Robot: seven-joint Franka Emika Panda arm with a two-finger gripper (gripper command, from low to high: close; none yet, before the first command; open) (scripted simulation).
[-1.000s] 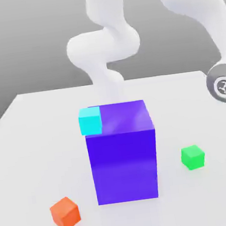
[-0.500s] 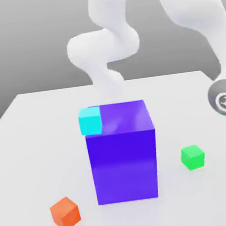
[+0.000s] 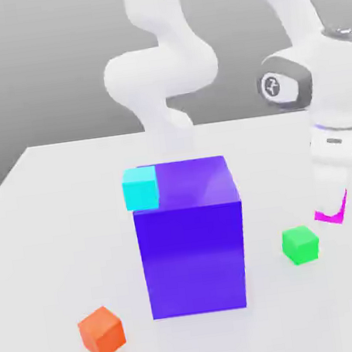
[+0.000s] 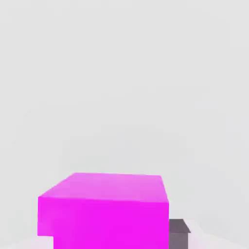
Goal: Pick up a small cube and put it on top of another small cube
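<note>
The small magenta-pink cube (image 3: 330,217) hangs off the table at the exterior view's right, partly covered by the white hand above it. My gripper (image 3: 333,205) is shut on it. In the hand view the same magenta cube (image 4: 104,209) sits between the jaws, with one dark fingertip (image 4: 178,232) showing beside it. A small green cube (image 3: 301,244) rests on the table just to the left of and below the held cube. A small orange cube (image 3: 101,332) lies near the front left.
A big blue-purple block (image 3: 190,236) stands in the middle of the white table (image 3: 53,226). A small cyan cube (image 3: 140,188) shows at its upper left corner. The arm's white links rise behind the block.
The hand has come in from the exterior view's right edge, moving left. The magenta cube, earlier low at that edge, is now lifted and held near the green cube.
</note>
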